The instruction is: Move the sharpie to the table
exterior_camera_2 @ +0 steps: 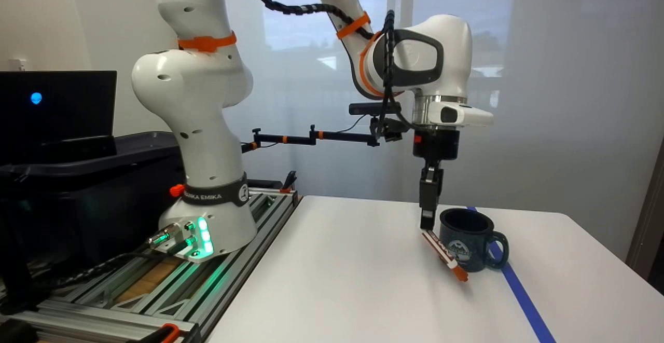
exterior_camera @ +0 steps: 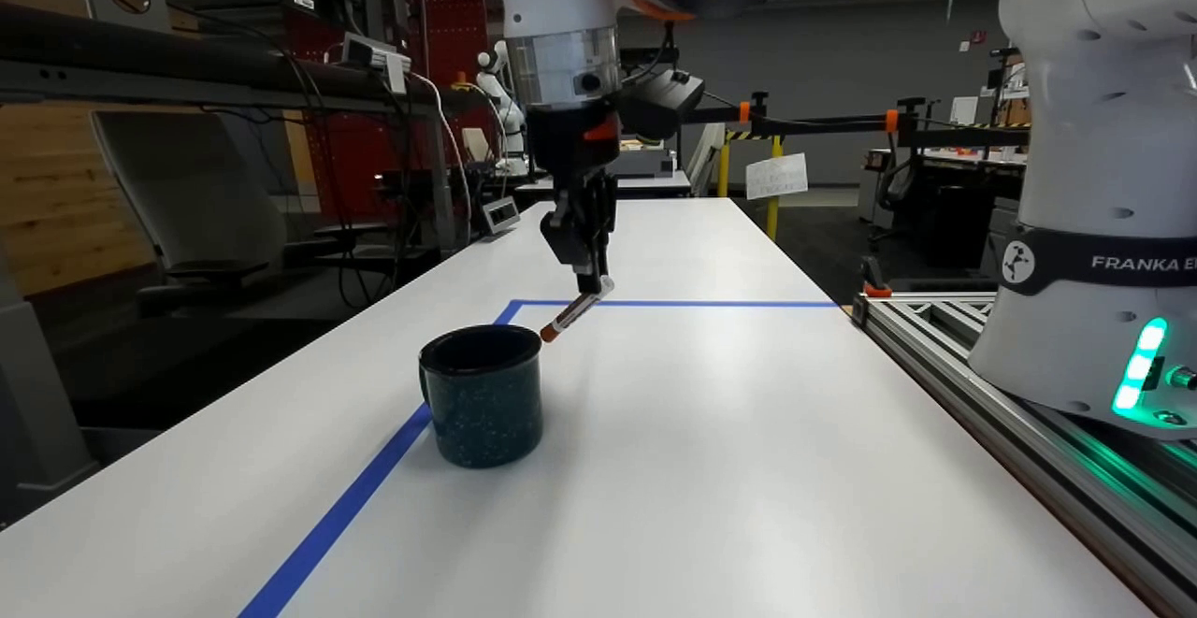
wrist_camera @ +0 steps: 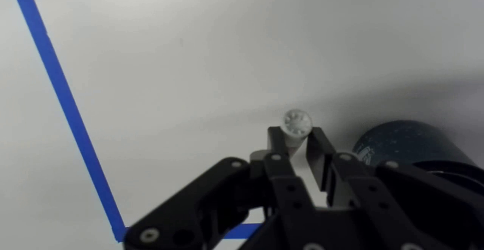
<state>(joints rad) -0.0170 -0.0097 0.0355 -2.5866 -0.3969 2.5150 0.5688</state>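
While a black two-fingered pincer (wrist_camera: 297,134) grips a slim white marker pen (exterior_camera_2: 444,255) with a reddish-brown cap (exterior_camera_2: 459,272) by its white end, the pen slants over the long, flat white worktop (exterior_camera: 767,468), cap lowest; whether the cap touches the surface is unclear. The nearest obstacle is a round, speckled, dark blue-green mug (exterior_camera: 484,417) with a black rim, upright just beside the pen. In an exterior view the pen crosses in front of the mug's lower side, contact uncertain. The mug's handle (exterior_camera_2: 504,248) reaches over a strip of blue tape (exterior_camera: 329,524). At the worktop's edge, well apart, a white robot base (exterior_camera_2: 223,223) with green lights (exterior_camera_2: 205,235) stands on a silver metal frame (exterior_camera_2: 236,273), near a black bin (exterior_camera_2: 104,197) and a black laptop (exterior_camera_2: 57,117).
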